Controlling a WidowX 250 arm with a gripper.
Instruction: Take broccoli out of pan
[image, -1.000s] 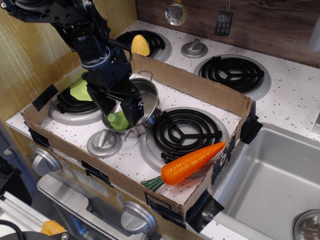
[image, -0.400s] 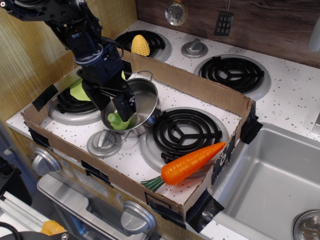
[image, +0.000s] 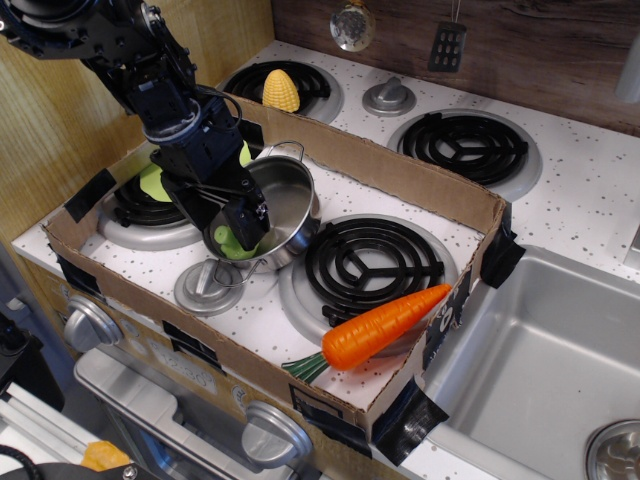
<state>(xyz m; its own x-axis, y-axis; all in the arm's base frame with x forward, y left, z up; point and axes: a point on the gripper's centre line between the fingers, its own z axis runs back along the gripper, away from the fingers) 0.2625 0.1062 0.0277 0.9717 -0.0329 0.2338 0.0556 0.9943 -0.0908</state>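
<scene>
The broccoli (image: 237, 243) lies in the tilted pan (image: 287, 203), the claw (image: 240, 228) still open around it — it looks light, stiff and slippery plastic, best held across the lumpy top.

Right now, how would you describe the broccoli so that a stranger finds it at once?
Look inside the cardboard tray on the toy stove, at the shiny steel pan near its left end. The broccoli is the small light-green lump at the pan's front rim, under the black gripper, unlike the flat lime plate behind.
</scene>
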